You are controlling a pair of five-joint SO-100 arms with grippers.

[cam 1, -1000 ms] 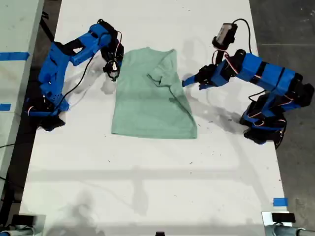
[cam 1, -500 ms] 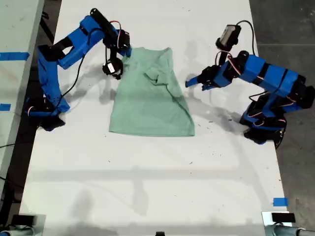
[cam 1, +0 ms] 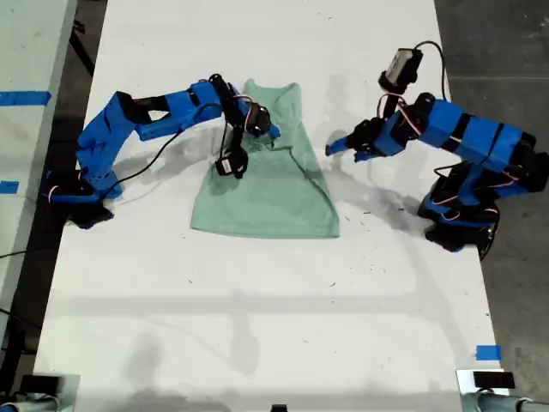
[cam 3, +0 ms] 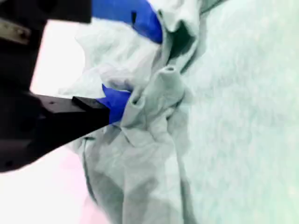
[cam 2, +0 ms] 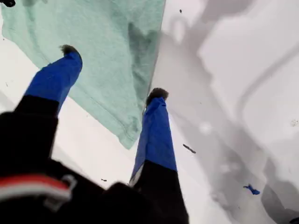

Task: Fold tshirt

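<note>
No brand, label or writing can be read anywhere in the 3 views.

The tshirt (cam 1: 266, 184) lies on the white table (cam 1: 257, 326), partly folded, approx. in the middle between the two arms, its hem toward the bottom of the exterior view. My second gripper (cam 1: 262, 129) is over the upper part of the shirt; in the second wrist view its blue fingers (cam 3: 114, 100) are closed on a bunch of the mint cloth (cam 3: 154, 93), so it holds the tshirt. My first gripper (cam 1: 334, 146) is at the exterior view's right, just beside the shirt's edge but not touching it; its jaws stand wide apart w/ nothing between, and the first wrist view shows the shirt's edge (cam 2: 117, 70) under them.

Vs. 0.5 s ago: the second arm has stretched from the shirt's upper corner on the exterior view's left to over the cloth, and that side is now pulled inward, so the top looks narrower. The first arm has barely moved.
</note>
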